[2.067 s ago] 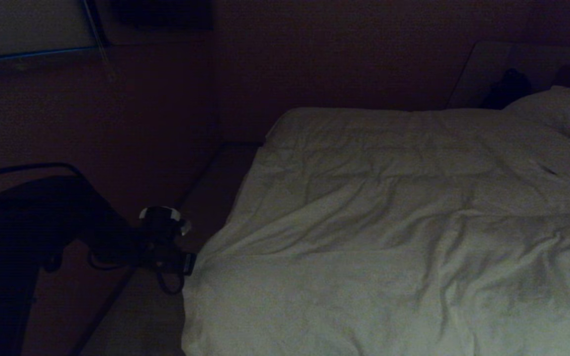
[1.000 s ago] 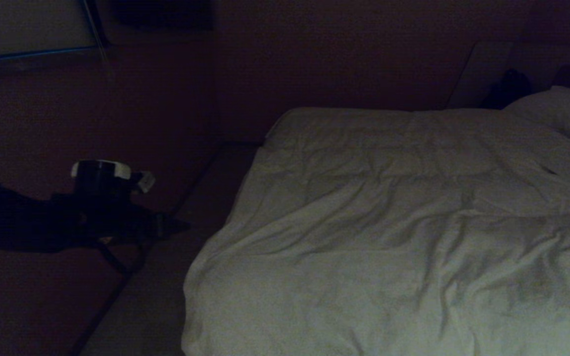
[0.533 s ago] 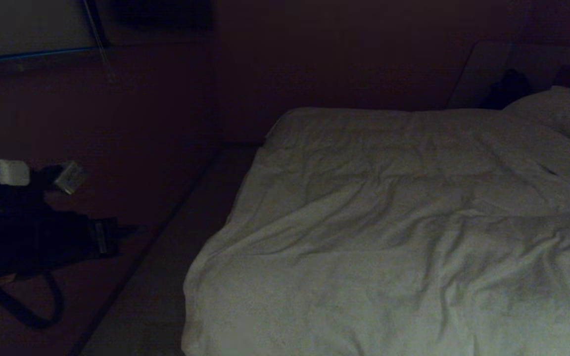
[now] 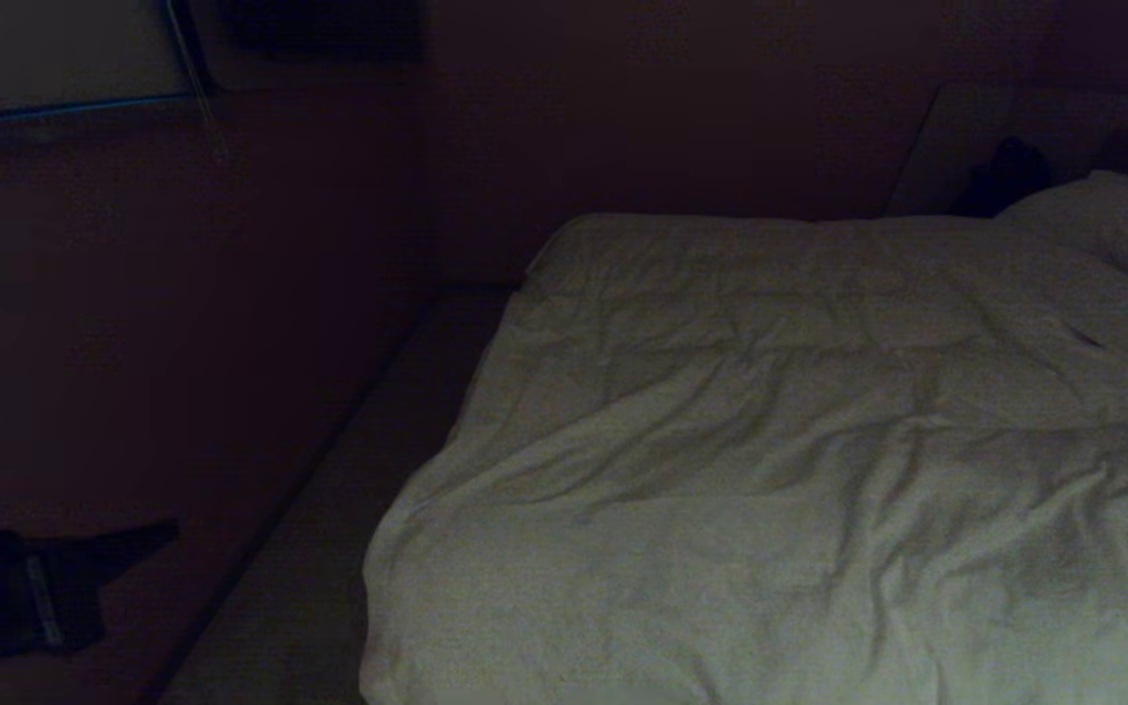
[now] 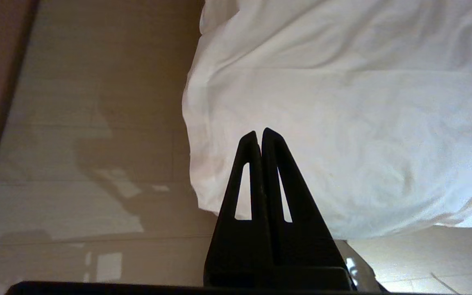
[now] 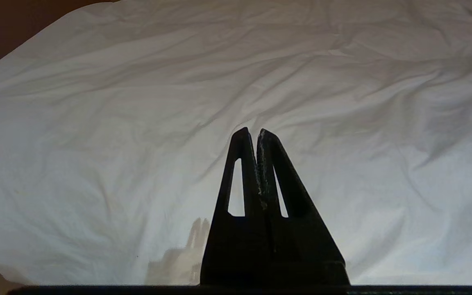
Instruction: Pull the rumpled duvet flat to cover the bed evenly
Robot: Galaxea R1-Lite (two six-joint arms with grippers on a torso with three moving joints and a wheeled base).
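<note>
The white creased duvet (image 4: 770,470) is spread over the bed, and its near left corner (image 5: 219,164) hangs down over the floor. My left gripper (image 4: 163,531) is low at the far left, off the bed and apart from the duvet. In the left wrist view the left gripper (image 5: 260,133) is shut and empty, pointing at that corner. The right gripper (image 6: 251,133) is shut too, with nothing in it, and hangs above the wrinkled duvet (image 6: 137,123). It is outside the head view.
A white pillow (image 4: 1112,220) lies at the far right by the dark headboard (image 4: 965,127), with a dark object (image 4: 1005,171) beside it. Dark floor (image 4: 182,294) runs along the bed's left side. A pale panel (image 4: 55,59) is at the upper left.
My left arm has drawn back from the duvet's left edge, across the floor to the lower left corner of the head view. The duvet lies as before.
</note>
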